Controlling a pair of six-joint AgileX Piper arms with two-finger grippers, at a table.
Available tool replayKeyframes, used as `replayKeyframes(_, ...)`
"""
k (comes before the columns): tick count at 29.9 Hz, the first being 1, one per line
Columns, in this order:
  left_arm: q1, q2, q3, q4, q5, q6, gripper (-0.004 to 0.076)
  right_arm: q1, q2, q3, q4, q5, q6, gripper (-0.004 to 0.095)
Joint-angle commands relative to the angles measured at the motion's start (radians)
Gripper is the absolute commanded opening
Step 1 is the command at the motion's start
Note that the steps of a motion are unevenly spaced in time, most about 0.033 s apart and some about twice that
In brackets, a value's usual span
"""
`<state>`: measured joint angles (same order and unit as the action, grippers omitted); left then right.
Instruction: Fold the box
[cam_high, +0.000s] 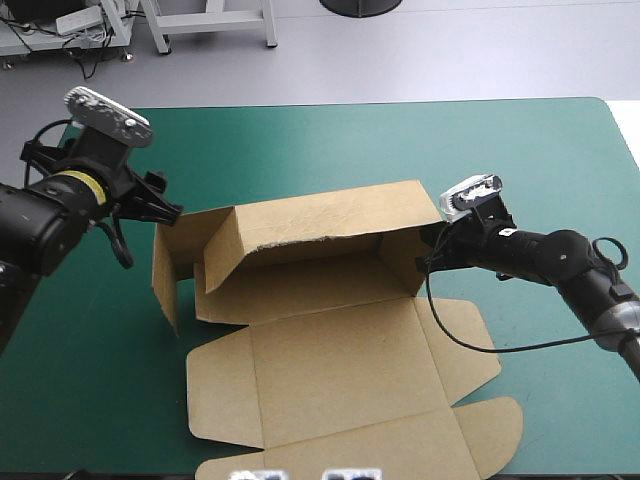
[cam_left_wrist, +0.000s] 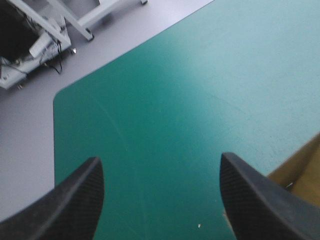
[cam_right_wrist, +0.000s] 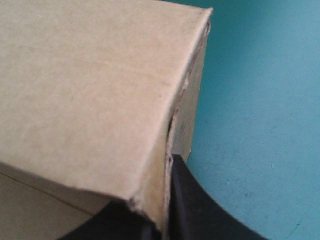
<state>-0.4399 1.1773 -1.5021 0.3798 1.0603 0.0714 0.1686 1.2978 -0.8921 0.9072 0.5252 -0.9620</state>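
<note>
The brown box (cam_high: 330, 345) lies mid-table, its far wall and left side wall raised and its lid panel flat toward the near edge. My left gripper (cam_high: 172, 212) hovers open just off the box's far-left corner. In the left wrist view its gripper (cam_left_wrist: 161, 167) frames bare cover, with a corner of the box (cam_left_wrist: 302, 170) beside one finger. My right gripper (cam_high: 428, 256) is at the box's right end, shut on the right wall. In the right wrist view the box (cam_right_wrist: 90, 85) fills the left part of the picture, and the black fingers (cam_right_wrist: 197, 210) pinch its wall edge.
Teal-green cover (cam_high: 320, 140) runs from the box to the table's far edge. Ahead of my left gripper the table's far-left corner (cam_left_wrist: 59, 97) meets the grey floor. Lid flaps (cam_high: 480, 435) reach almost to the near edge.
</note>
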Motion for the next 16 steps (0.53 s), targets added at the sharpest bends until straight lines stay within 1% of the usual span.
replayKeyframes(1,0.258,0.007,-0.031,-0.248,-0.094,0.138,0.0472,-0.010,-0.037,-0.045,-0.030,0.081,-0.013,-0.0017)
replayKeyframes(4,0.449,0.048,-0.031,-0.436,-0.079,0.234,0.0472,-0.010,-0.047,-0.100,-0.073,0.162,0.018,-0.0017)
replayKeyframes(6,0.550,0.081,-0.031,-0.542,-0.054,0.294,0.0472,-0.010,-0.047,-0.153,-0.144,0.232,0.079,-0.0017)
replayKeyframes(8,0.615,0.112,-0.031,-0.620,-0.030,0.339,0.0472,-0.010,-0.047,-0.204,-0.237,0.292,0.154,-0.0017)
replayKeyframes(10,0.654,0.132,-0.031,-0.660,-0.023,0.361,0.0472,-0.010,-0.047,-0.255,-0.342,0.345,0.227,-0.0017)
replayKeyframes(13,0.666,0.149,-0.031,-0.670,-0.035,0.375,0.0472,-0.010,-0.047,-0.345,-0.500,0.433,0.335,-0.0017)
replayKeyframes(15,0.666,0.152,-0.029,-0.676,-0.051,0.375,0.0472,-0.010,-0.043,-0.408,-0.557,0.489,0.354,-0.0017)
replayKeyframes(16,0.666,0.152,-0.024,-0.676,-0.057,0.375,0.0472,-0.010,-0.034,-0.436,-0.568,0.514,0.360,-0.0017)
